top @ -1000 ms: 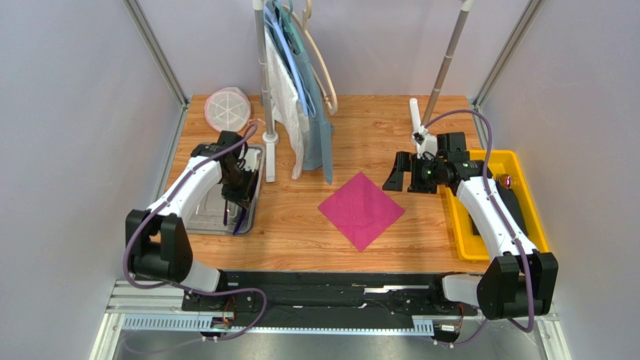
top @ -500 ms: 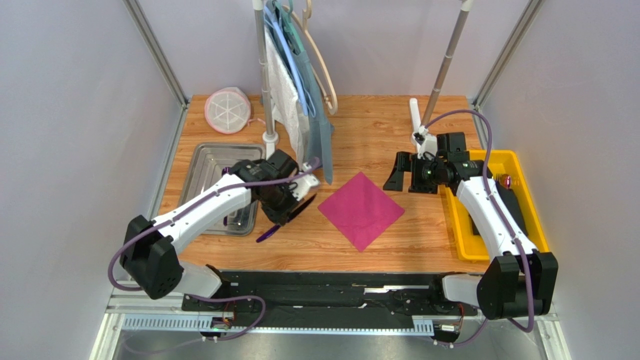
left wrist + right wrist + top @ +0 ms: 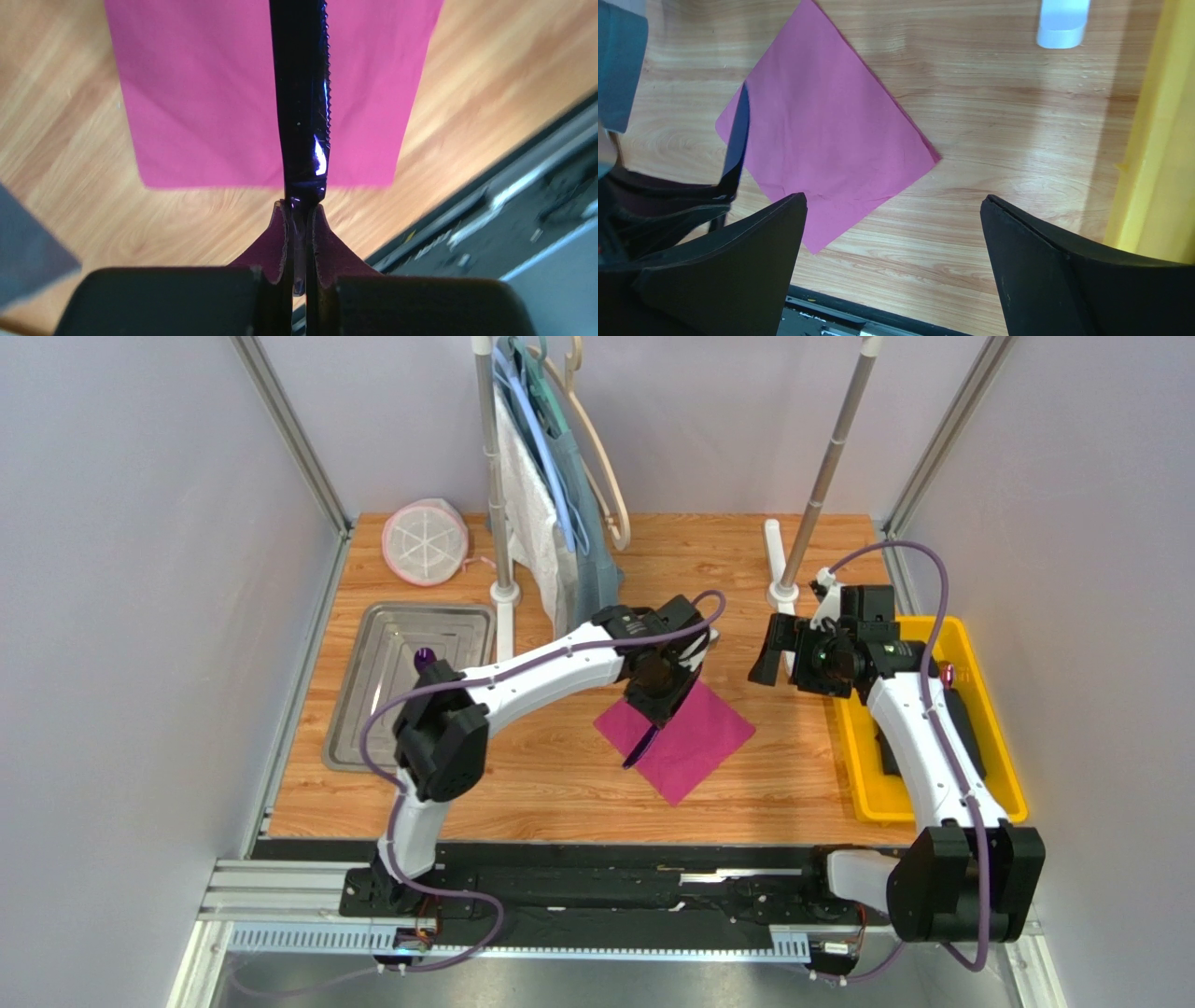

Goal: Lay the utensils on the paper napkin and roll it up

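A serrated dark-purple knife point(image 3: 302, 105) is clamped in the left gripper point(image 3: 300, 210) above the paper napkin point(image 3: 701, 735), which is spread flat mid-table. The right gripper point(image 3: 769, 655) is held wide apart beside the yellow bin point(image 3: 859, 784).

Wooden table point(image 3: 533, 784), grey walls point(image 3: 126, 616)
The table stands between plain walls; slanted metal posts point(image 3: 288, 427) rise at its back corners; the light seems even.

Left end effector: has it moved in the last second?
Yes. The left end effector swung rightward from the metal tray to over the paper napkin, carrying a utensil.
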